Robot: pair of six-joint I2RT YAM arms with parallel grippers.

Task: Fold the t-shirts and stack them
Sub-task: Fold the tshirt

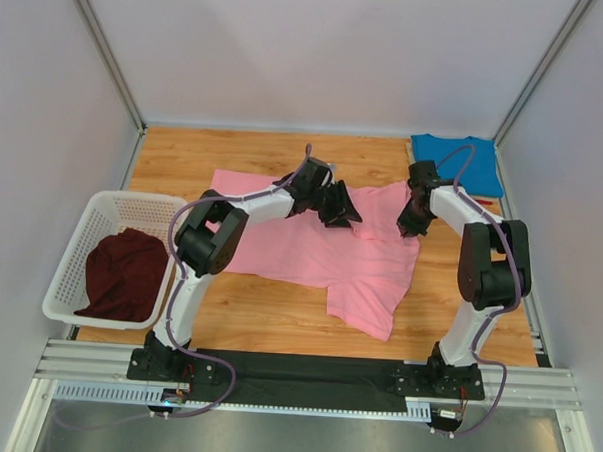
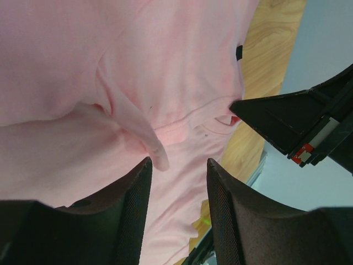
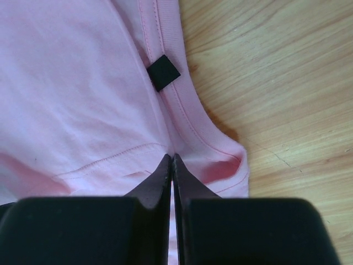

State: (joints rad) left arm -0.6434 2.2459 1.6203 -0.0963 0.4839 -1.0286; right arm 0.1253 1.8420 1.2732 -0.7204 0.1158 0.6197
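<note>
Soft, creased pink shirt [image 1: 310,251] spread on wood-grain table [image 1: 185,151]. Left tool [image 2: 176,163] released over a raised fold. Right tool [image 3: 172,157] clenched on its stitched edge. Blue shirt [image 1: 456,161] far right; maroon shirt [image 1: 127,273] bunched in lattice basket [image 1: 75,266], left.

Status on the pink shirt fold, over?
Left gripper open over pink t-shirt. Right gripper shut on its edge. Blue t-shirt at far right corner, not blocking.

White lattice basket [image 1: 67,271] at left of wooden table [image 1: 258,309].
</note>
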